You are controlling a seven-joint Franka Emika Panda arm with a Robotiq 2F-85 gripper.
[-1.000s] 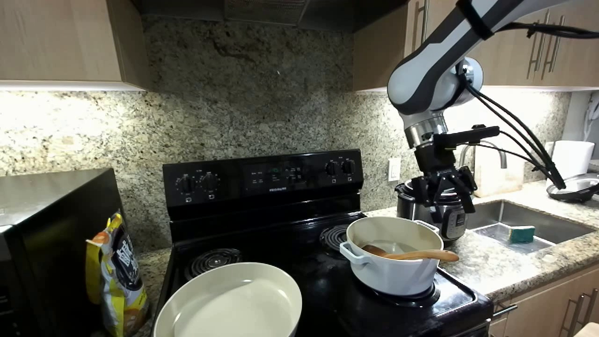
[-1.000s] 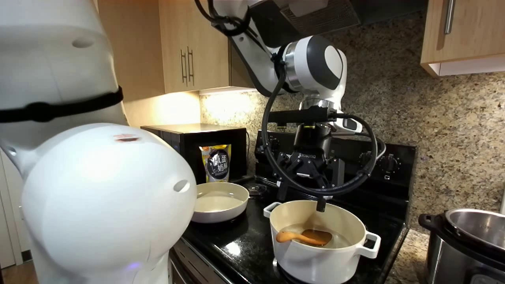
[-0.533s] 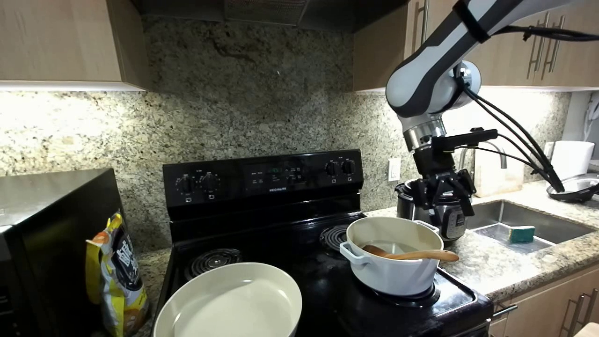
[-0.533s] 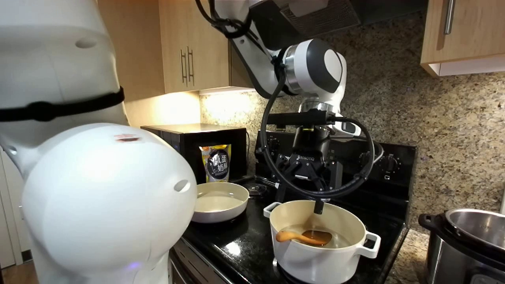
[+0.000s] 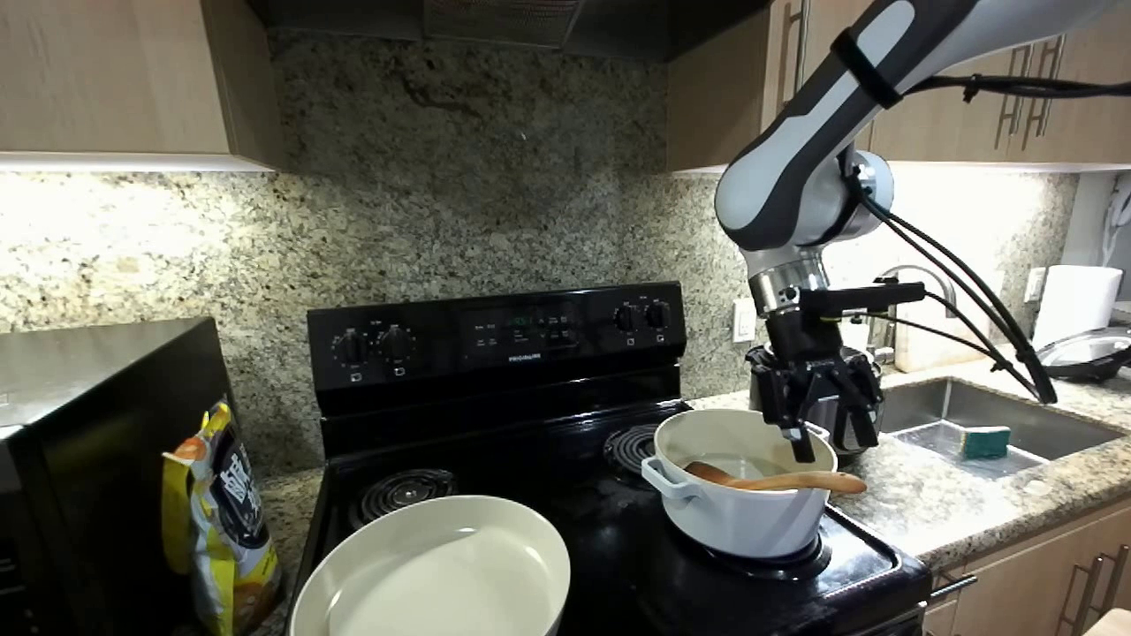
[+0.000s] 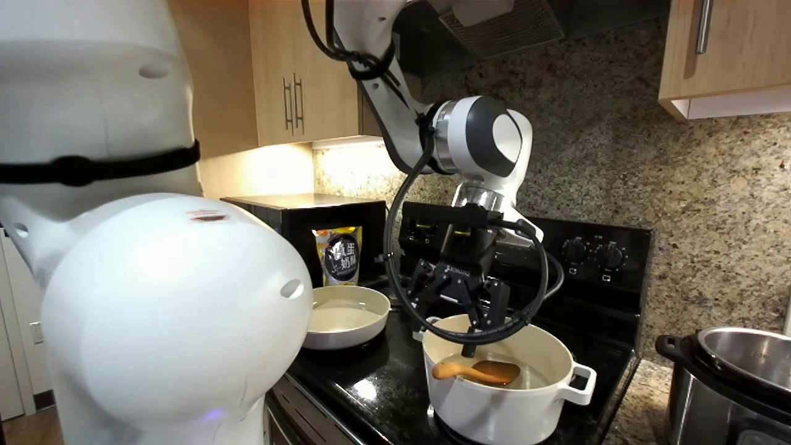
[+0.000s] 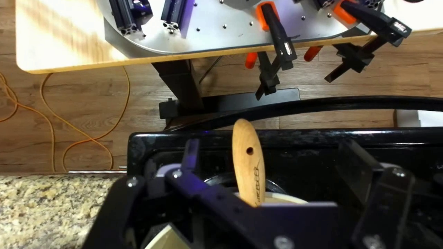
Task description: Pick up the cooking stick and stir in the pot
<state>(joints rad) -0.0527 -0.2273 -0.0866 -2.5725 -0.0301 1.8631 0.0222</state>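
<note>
Granite backsplash (image 5: 495,212) behind black stove (image 5: 610,565), wood cabinets (image 5: 97,79) above. Arm (image 5: 778,172) sits lower than a second ago. White pot (image 5: 742,527) unmoved on the stove. Gripper (image 5: 833,444) lower too, near the pot's rim, fingers (image 5: 802,449) spread apart. Cooking stick (image 5: 782,482) unmoved, lies in pot, handle out over rim.

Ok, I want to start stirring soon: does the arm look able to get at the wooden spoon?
Probably yes. The wooden spoon juts out of the white pot; in the wrist view its handle shows between the fingers of the open tool, with nothing seen in the way.
</note>
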